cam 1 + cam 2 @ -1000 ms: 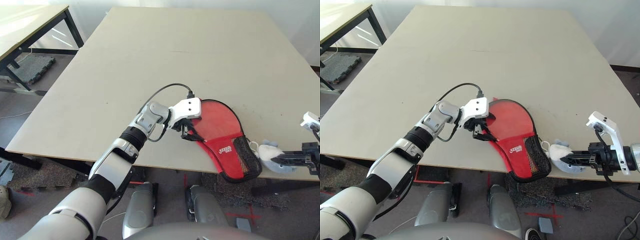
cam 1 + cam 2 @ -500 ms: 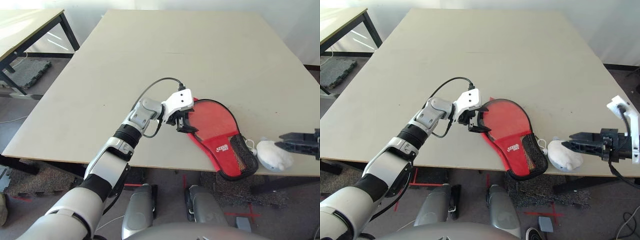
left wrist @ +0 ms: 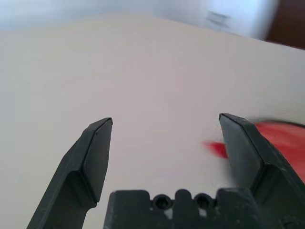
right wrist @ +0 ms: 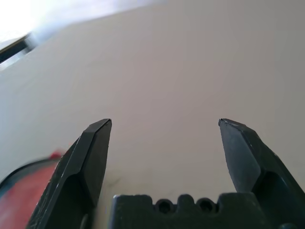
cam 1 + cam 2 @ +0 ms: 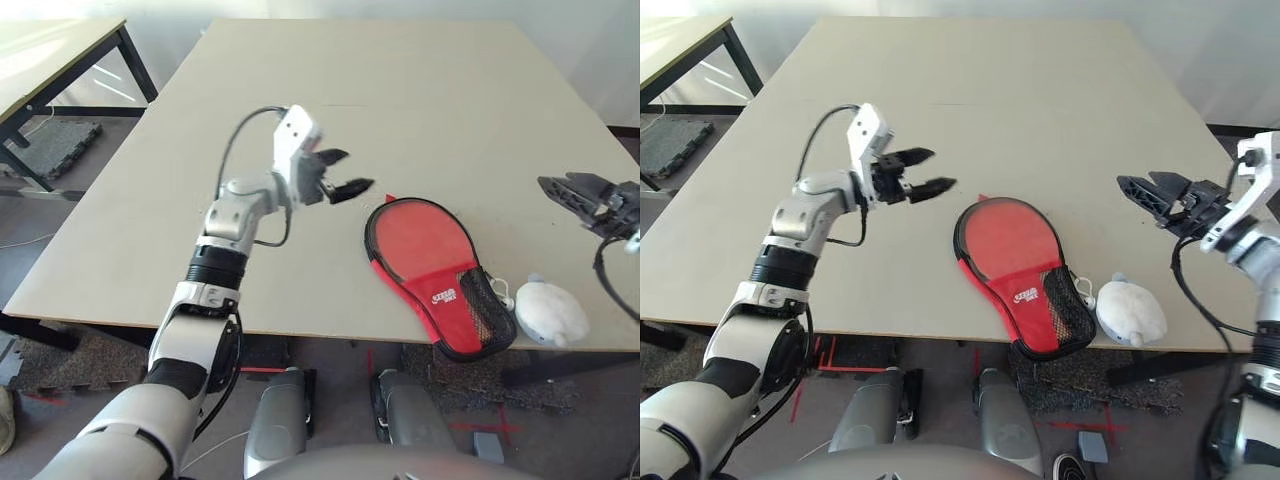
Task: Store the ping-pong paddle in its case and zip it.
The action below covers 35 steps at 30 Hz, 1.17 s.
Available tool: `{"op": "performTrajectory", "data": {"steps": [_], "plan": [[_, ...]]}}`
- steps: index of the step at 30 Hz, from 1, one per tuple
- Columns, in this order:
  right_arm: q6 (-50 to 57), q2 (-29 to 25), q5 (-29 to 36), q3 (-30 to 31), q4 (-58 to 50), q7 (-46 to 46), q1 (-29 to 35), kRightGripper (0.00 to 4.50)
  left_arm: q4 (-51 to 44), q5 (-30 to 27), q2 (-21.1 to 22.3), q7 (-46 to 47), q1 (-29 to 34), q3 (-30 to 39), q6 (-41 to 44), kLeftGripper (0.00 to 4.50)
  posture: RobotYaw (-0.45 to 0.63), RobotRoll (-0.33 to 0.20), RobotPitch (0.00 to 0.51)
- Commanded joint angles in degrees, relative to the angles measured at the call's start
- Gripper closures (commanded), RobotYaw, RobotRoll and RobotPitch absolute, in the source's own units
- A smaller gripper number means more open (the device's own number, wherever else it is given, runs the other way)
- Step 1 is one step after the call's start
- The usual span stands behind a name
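Both tools are up off the tabletop (image 5: pixel 200 250) and hold nothing. One, the left tool (image 5: pixel 924 171), hangs to the left of the case, its two black fingers spread apart. One more, the right tool (image 5: pixel 1152 190), hangs off to the right of the case, fingers spread as well.

One red case (image 5: pixel 1012 258) lies flat near the front edge of the tabletop, between the two tools, touched by neither. Its round end points up the tabletop; its narrow end with the black mesh pocket (image 5: pixel 1065 315) reaches the front edge. One fluffy white pom-pom (image 5: pixel 1130 311) lies just beside that narrow end, on the right. No part of a paddle pokes out of the case.
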Motion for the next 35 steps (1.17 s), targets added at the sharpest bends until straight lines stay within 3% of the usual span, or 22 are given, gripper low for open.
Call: {"op": "performTrajectory", "data": {"steps": [1, 7, 11, 23, 35], "plan": [[-11.9, 4.0, -5.9, -0.6, 5.0, -10.4, -1.2, 0.03, 6.3, 1.1, 0.1, 12.9, 1.1, 5.4, -7.8, 0.00, 0.05, 0.000, 0.090], [-27.0, 7.8, -13.1, 0.1, 13.7, -23.3, -3.2, 0.03, 15.0, 3.5, 1.8, 26.3, 2.4, 8.6, -17.9, 0.00, 0.05, 0.000, 0.086], [-31.0, 7.8, -14.4, 0.8, 18.0, -25.9, -4.7, 0.03, 18.5, 4.4, 2.8, 28.1, 3.6, 8.1, -21.3, 0.00, 0.05, 0.000, 0.084], [-33.5, 8.0, -14.6, 1.9, 23.5, -27.8, -8.1, 0.03, 25.7, 4.6, 4.9, 30.0, 4.4, 7.6, -25.0, 0.00, 0.05, 0.000, 0.097], [-31.8, 10.2, -12.8, 2.3, 19.3, -27.6, -5.9, 0.03, 29.4, 4.5, 7.8, 30.0, 4.2, 7.7, -28.5, 0.00, 0.05, 0.000, 0.094]]}}
